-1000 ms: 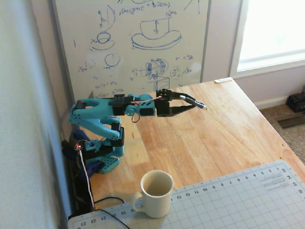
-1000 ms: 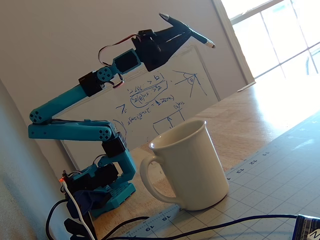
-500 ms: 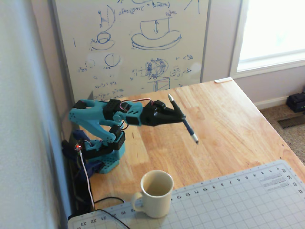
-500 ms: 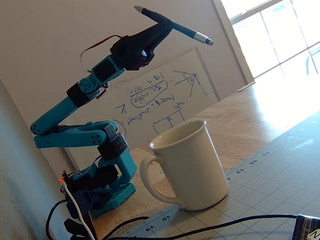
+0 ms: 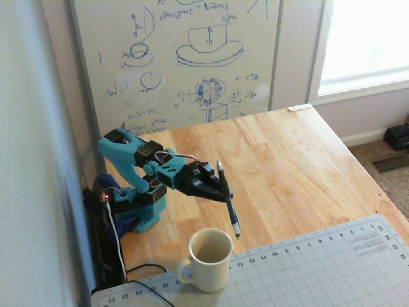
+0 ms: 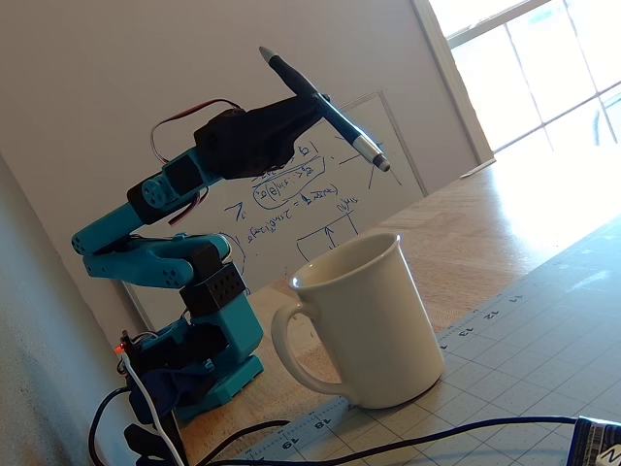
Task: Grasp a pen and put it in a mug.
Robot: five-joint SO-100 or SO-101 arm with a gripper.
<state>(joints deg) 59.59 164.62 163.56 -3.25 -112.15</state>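
Observation:
My black gripper (image 5: 220, 185) is shut on the dark pen (image 5: 228, 201) and holds it in the air, tilted, with its lighter tip pointing down toward the mug. The cream-white mug (image 5: 209, 259) stands upright on the grey cutting mat's (image 5: 319, 268) near-left corner, handle to the left in this fixed view. The pen's tip hangs just above and to the right of the mug's rim. In the low fixed view the gripper (image 6: 309, 102) holds the pen (image 6: 325, 109) well above the mug (image 6: 364, 320), tip slanting down to the right.
The teal arm base (image 5: 137, 204) stands at the wooden table's (image 5: 281, 160) left edge by the wall. A whiteboard (image 5: 185, 57) leans behind the table. Black cables (image 6: 388, 442) trail across the mat in front of the mug. The table's right edge drops to the floor.

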